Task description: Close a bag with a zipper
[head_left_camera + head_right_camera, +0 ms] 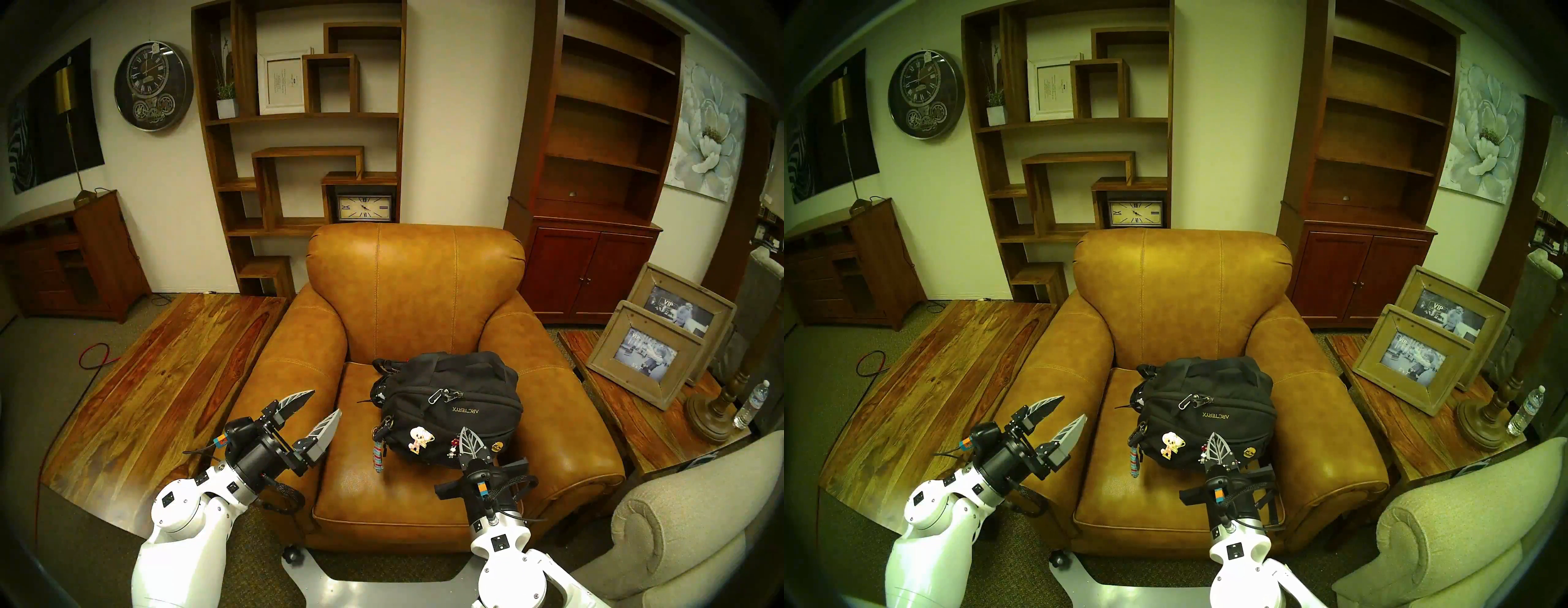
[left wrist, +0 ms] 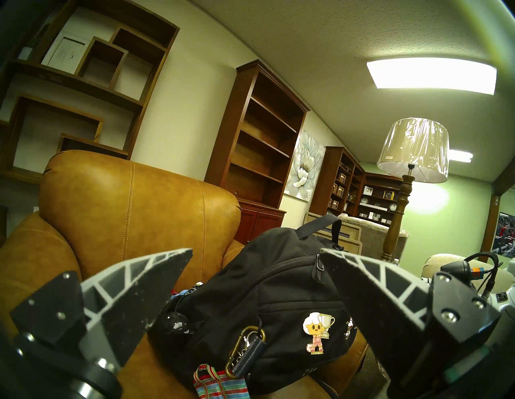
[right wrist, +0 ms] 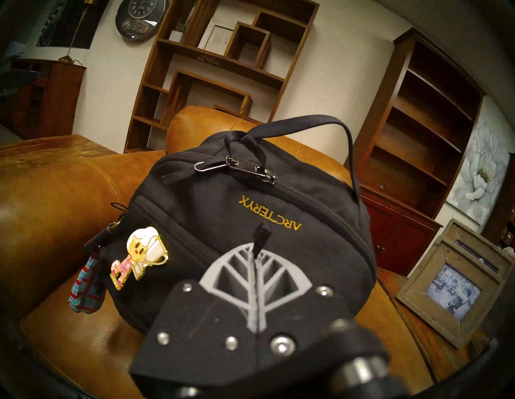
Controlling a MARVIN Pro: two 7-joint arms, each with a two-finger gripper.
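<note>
Tan leather armchair (image 1: 424,297) fills the middle of my view; the black bag (image 1: 449,403) lies on its seat cushion, right of centre, with bare cushion to its left. My left gripper (image 1: 326,403) hangs wide-jawed over the chair's left arm. My right gripper (image 1: 470,433), jaws pressed together, pinches a black zipper pull (image 3: 262,234) at the bag's near face.

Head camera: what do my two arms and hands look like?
Both arms have glossy white shells ending in black wrist housings. Each carries black braided cable and a small orange-and-blue tag. The left hand and right hand each have two grey leaf-shaped fingers with ribbed lattice sides.
</note>
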